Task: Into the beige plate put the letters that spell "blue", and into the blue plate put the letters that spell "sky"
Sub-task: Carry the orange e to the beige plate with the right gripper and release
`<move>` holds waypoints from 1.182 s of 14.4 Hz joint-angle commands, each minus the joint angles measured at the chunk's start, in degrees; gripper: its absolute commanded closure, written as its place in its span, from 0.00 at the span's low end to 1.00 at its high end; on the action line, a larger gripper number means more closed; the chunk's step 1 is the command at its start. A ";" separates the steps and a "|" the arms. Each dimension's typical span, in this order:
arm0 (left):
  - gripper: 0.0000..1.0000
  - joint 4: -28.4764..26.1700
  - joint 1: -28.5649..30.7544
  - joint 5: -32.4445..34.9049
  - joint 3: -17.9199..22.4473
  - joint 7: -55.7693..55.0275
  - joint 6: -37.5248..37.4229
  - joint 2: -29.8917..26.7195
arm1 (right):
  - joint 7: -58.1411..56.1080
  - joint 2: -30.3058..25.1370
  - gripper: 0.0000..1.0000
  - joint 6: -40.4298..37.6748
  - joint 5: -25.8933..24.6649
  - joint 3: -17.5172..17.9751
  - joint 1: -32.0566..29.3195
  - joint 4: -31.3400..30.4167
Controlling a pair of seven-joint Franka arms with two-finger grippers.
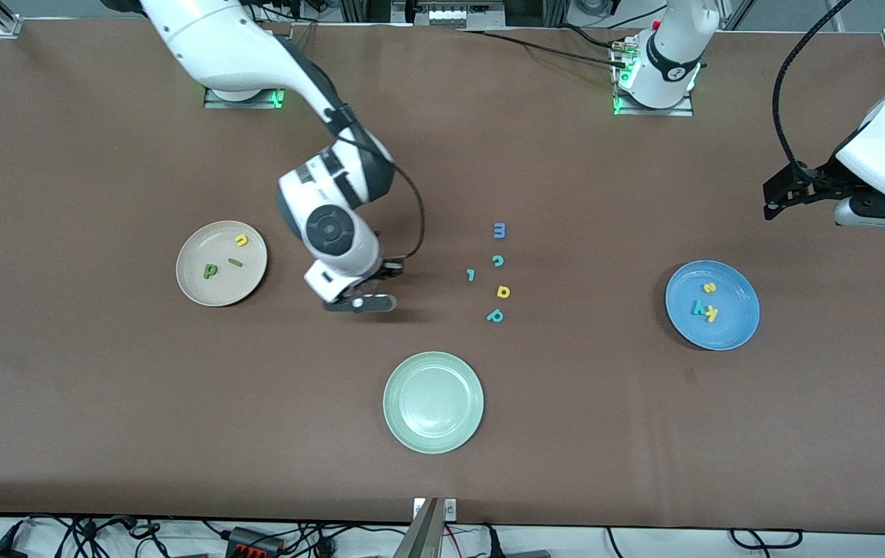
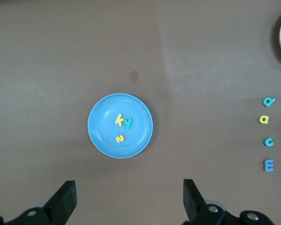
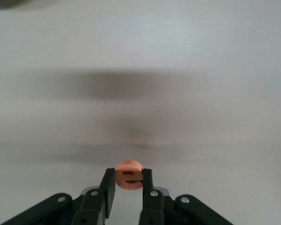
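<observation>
Orange foam letter e (image 3: 129,176) sits pinched between the narrowed fingers of the right gripper (image 3: 128,186), which hangs over bare brown table (image 1: 101,403) between the round cream-beige plate (image 1: 193,288) and the loose letters near the table's middle. It looks held up so it can be carried across to that plate, which already holds 3 of the 4 "blue" letters: a green p-shaped foam letter (image 1: 211,270), a thin green foam bar (image 1: 235,263) and a yellow foam u (image 1: 241,240).

Toward the left arm's end, the round bright blue plate (image 1: 737,329) holds the yellow foam k (image 2: 119,120), the teal foam y (image 2: 127,123) and the yellow foam s (image 2: 119,138), so "sky" appears finished. The left gripper (image 2: 129,197) waits high over that end of the table, jaws spread wide and empty.

Only the right wrist view shows the e; in the front view the gripper hides it. Only the front view shows both plates together, plus the empty pale green plate (image 1: 467,434) near the table's front edge.
</observation>
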 commanded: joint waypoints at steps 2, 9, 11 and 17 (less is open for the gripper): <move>0.00 1.73 0.00 -0.80 -0.16 0.95 -1.38 0.62 | -3.75 -1.74 0.84 -7.38 -4.55 -5.44 -1.66 -1.88; 0.00 1.73 -0.09 -0.80 -0.16 0.95 -1.46 0.62 | -18.87 -5.60 0.85 -15.14 -4.56 -7.12 -11.32 -8.19; 0.00 1.73 -0.09 -0.80 -0.16 0.95 -1.46 0.62 | -21.15 -6.66 0.85 -14.78 -4.56 -7.12 -14.05 -10.40; 0.00 1.73 -0.09 -0.80 -0.16 0.95 -1.46 0.62 | -29.08 -8.41 0.85 -7.25 -4.21 -6.94 -19.95 -19.60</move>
